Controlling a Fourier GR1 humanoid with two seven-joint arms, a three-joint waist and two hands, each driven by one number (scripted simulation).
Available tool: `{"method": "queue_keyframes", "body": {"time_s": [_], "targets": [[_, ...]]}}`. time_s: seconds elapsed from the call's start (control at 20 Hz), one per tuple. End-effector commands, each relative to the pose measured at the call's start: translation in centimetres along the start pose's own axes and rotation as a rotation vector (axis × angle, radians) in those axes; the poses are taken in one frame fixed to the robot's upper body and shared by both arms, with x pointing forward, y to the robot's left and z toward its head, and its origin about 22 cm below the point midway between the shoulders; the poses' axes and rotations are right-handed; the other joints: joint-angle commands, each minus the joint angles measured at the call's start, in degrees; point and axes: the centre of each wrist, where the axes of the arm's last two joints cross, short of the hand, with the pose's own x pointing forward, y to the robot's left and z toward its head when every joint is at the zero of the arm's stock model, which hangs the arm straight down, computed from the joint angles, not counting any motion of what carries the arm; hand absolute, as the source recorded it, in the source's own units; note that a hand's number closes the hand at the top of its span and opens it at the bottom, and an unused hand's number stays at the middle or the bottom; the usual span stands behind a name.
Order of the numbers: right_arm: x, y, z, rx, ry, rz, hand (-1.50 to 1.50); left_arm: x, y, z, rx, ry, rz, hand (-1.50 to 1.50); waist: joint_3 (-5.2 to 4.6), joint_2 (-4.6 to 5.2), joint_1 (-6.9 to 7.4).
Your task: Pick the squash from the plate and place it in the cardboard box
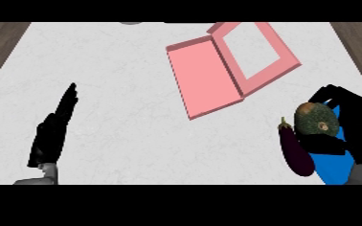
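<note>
The squash (313, 118), round and mottled green-brown, is at the right edge over the blue plate (339, 168). My right hand (338, 97) curls round it, with black fingers above it and the thumb below. Whether the squash rests on the plate or is raised off it I cannot tell. The cardboard box (280, 51) is pink and lies open at the upper middle right, its flat lid (205, 79) spread toward the right. My left hand (51, 134) rests at the lower left with its fingers straight, far from the box.
A dark purple eggplant (295, 151) lies along the plate's left side, just below the squash. A small grey object (131, 23) peeks in at the counter's far edge. Brown floor shows past the counter's left and right corners.
</note>
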Motion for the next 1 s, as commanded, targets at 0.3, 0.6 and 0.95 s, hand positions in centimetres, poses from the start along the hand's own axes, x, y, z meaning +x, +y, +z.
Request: {"method": "queue_keyframes", "body": {"time_s": [0.3, 0.6, 0.95], "targets": [[7.6, -4.7, 0.6, -0.091, -0.273, -0.286, 1.5, -0.8, 1.4, -0.3, -0.014, 0.004, 0.004, 0.0, -0.02, 0.27, 0.52], [13.7, -7.1, -3.1, -0.069, -0.263, -0.296, 1.5, 0.0, 1.2, -1.7, -0.017, -0.019, 0.001, 0.0, -0.04, 0.35, 0.67], [18.3, -3.1, -7.5, -0.025, -0.232, -0.267, 1.5, -0.1, -1.0, -1.0, -0.018, -0.034, -0.006, 0.0, 0.0, 0.43, 0.86]]}}
